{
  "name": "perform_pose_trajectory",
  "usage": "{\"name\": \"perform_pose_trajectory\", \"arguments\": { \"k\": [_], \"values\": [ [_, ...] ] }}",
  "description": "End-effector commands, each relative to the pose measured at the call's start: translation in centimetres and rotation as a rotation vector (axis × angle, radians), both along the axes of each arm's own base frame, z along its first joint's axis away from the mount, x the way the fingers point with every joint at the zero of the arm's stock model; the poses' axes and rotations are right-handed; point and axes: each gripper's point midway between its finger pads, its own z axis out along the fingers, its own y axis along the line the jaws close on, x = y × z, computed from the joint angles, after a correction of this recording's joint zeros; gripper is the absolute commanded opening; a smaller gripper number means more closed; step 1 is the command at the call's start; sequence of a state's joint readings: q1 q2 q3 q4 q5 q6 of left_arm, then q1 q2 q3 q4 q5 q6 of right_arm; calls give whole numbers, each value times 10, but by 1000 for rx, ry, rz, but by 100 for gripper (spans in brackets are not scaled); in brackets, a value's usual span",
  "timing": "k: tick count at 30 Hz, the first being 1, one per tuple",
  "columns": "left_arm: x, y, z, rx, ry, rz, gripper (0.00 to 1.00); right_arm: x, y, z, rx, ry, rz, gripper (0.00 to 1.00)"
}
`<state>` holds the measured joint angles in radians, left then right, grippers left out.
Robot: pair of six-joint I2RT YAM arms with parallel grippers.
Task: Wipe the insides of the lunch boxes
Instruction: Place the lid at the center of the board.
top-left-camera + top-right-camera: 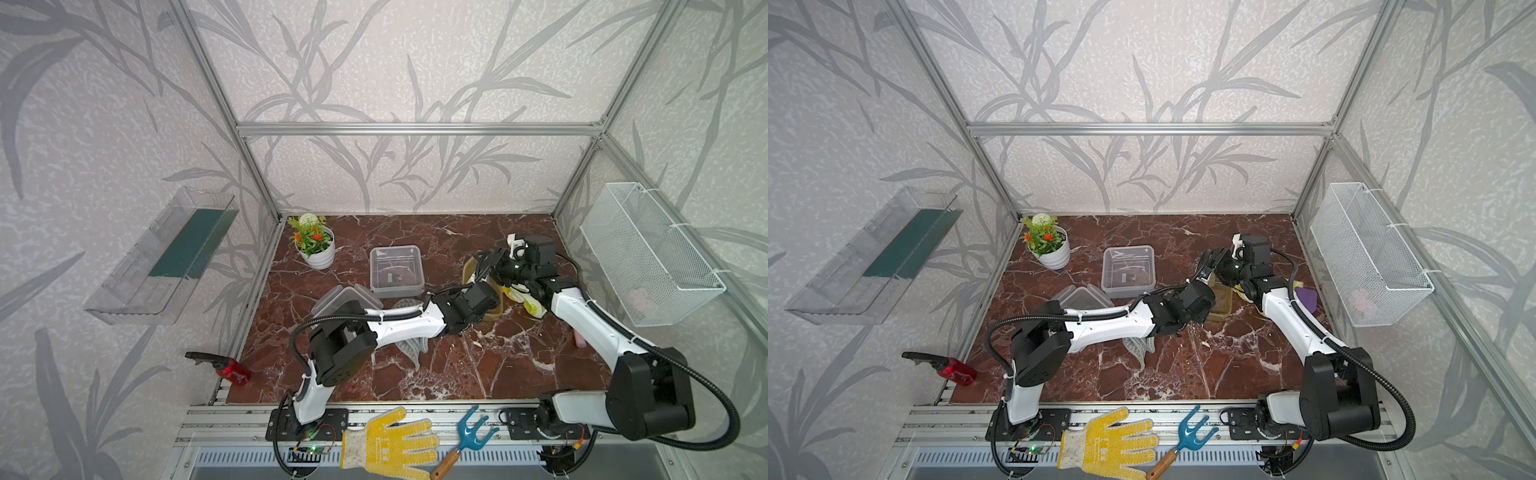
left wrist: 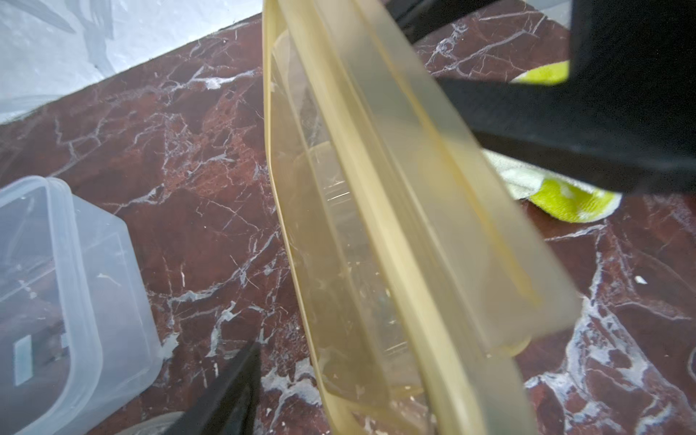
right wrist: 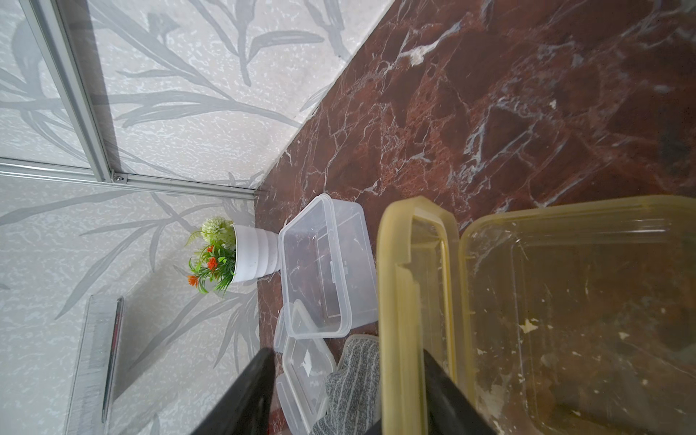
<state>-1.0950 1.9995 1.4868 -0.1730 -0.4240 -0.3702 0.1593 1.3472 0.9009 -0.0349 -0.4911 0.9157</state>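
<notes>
Amber lid (image 3: 410,301) upright beside its box (image 3: 565,212)
My right gripper (image 3: 346,352) is apart around it; left gripper's (image 2: 354,216) grip I cannot tell.

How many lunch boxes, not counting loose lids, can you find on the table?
2. The clear lunch box stands near the middle, right of the flower pot; the amber lunch box lies further right, partly covered in both top views.

Counter (image 1: 457,374): red-brown marble pattern with white veining. Walls (image 1: 415,54) behind and on both sides of the counter: pale wallpaper, grey leaf print. Aluminium frame rail (image 1: 415,129) crosses the rear wall above the counter. Lighting even.
</notes>
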Motion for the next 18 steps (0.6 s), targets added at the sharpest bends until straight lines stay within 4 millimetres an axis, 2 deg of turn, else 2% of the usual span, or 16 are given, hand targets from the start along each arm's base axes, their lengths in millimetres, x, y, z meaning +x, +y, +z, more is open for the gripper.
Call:
{"name": "perform_pose_trajectory", "arguments": {
  "k": [1, 5, 8, 13, 15, 18],
  "values": [
    [13, 6, 20, -35, -47, 86, 57, -7, 0, 3, -26, -22, 16, 59],
    [15, 12, 21, -25, -56, 123, 42, -11, -15, -2, -81, -28, -27, 64],
    [15, 13, 21, -29, -51, 130, 41, -17, -35, -5, -146, -16, -69, 69],
    [14, 12, 25, -44, -49, 127, 41, -28, -77, -21, -240, 20, -190, 69],
    [14, 12, 25, -46, -48, 128, 41, -30, -84, -35, -255, 53, -203, 66],
    [14, 10, 27, -54, -45, 122, 41, -34, -85, -60, -291, 131, -177, 64]
  ]
}}
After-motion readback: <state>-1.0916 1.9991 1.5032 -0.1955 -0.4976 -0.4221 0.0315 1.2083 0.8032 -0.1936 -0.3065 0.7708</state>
